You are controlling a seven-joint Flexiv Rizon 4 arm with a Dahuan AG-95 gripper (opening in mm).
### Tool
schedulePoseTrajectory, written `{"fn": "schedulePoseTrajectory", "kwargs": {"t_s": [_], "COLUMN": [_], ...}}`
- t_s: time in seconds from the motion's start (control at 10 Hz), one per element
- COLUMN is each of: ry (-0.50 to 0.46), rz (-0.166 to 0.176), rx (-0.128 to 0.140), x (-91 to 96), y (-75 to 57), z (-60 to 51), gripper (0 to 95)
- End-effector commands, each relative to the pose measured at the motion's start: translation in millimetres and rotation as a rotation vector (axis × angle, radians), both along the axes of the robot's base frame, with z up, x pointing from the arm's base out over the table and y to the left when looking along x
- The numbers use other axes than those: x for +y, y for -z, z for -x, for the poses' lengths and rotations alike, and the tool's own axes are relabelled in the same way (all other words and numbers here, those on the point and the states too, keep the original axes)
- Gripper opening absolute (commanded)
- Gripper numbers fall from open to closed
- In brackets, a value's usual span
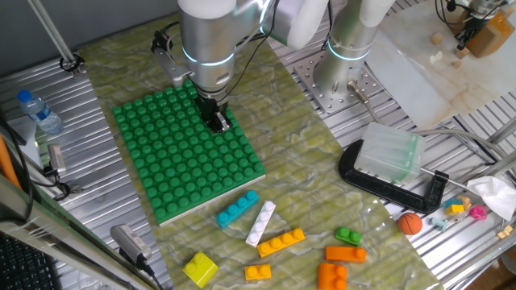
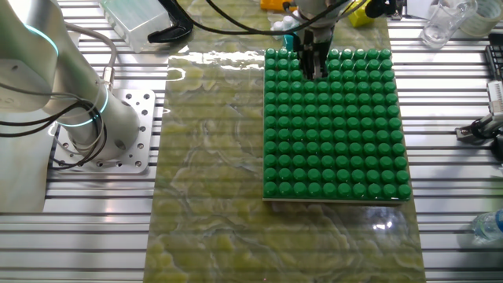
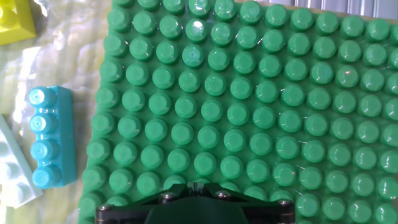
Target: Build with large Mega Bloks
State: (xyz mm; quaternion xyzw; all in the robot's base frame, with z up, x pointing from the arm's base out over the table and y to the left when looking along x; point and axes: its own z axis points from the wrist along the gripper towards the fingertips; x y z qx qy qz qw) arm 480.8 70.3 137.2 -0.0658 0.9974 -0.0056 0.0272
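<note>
Green studded plastic baseplate [image 1: 189, 157] lies under one claw [image 1: 219, 122], grip state unclear, with one teal four-stud brick [image 1: 237, 209] and one white brick [image 1: 260, 223] nearby.

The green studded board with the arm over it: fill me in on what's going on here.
The arm's tool hangs low over the green baseplate, holding no brick as far as the pictures show; whether its fingers are open is unclear. The plate carries no bricks yet. The loose bricks lie on the mat beside it: a teal one, a white one, a yellow one and several orange ones. Building has not begun.
</note>
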Motion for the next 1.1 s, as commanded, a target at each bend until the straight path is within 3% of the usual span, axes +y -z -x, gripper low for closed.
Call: {"fn": "schedulePoseTrajectory", "kwargs": {"t_s": [0.1, 0.6, 0.8, 1.1], "ry": [-0.011, 0.005, 0.044, 0.049], "rz": [-0.006, -0.001, -0.002, 0.000], "rx": [0.005, 0.004, 0.021, 0.020], "x": [0.3, 0.3, 0.9, 2.0], "y": [0.5, 1.8, 0.9, 0.6], "z": [-0.6, -1.0, -1.6, -3.2], "gripper": [0.0, 0.0, 0.0, 0.0]}}
